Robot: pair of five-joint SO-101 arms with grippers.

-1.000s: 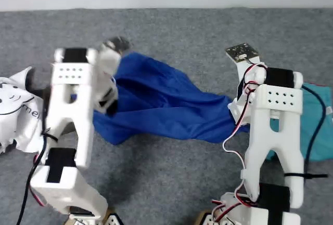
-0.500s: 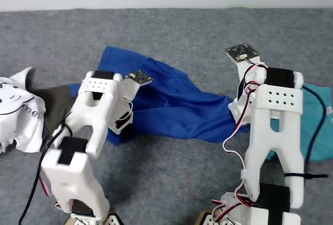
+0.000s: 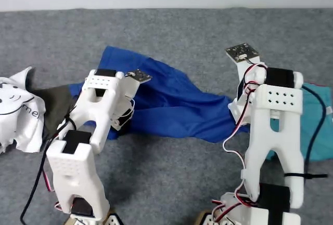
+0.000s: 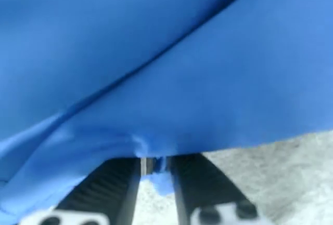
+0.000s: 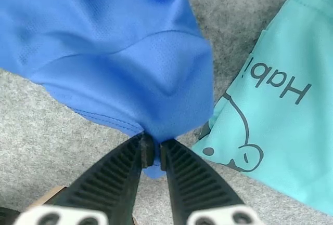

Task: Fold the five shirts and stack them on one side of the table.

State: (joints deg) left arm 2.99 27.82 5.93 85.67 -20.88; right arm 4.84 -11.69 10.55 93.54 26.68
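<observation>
A blue shirt (image 3: 171, 103) lies stretched across the middle of the grey table between the two arms. My left gripper (image 4: 155, 163) is shut on the blue shirt (image 4: 171, 74) at its left end, with a bit of cloth pinched between the fingers. In the high view the left arm (image 3: 99, 105) covers that end. My right gripper (image 5: 152, 155) is shut on the other end of the blue shirt (image 5: 119, 53), by the right arm (image 3: 270, 110). A teal shirt (image 5: 281, 105) with a printed drawing lies flat beside it, at the table's right edge (image 3: 317, 126).
A white shirt (image 3: 15, 110) with a black drawing lies crumpled at the left edge, with a dark olive shirt (image 3: 57, 100) beside it, partly under the blue one. Bare grey table (image 3: 171, 178) lies in front of the blue shirt and along the far side.
The left arm has swung down and right onto the shirt's left end. The right arm has kept still.
</observation>
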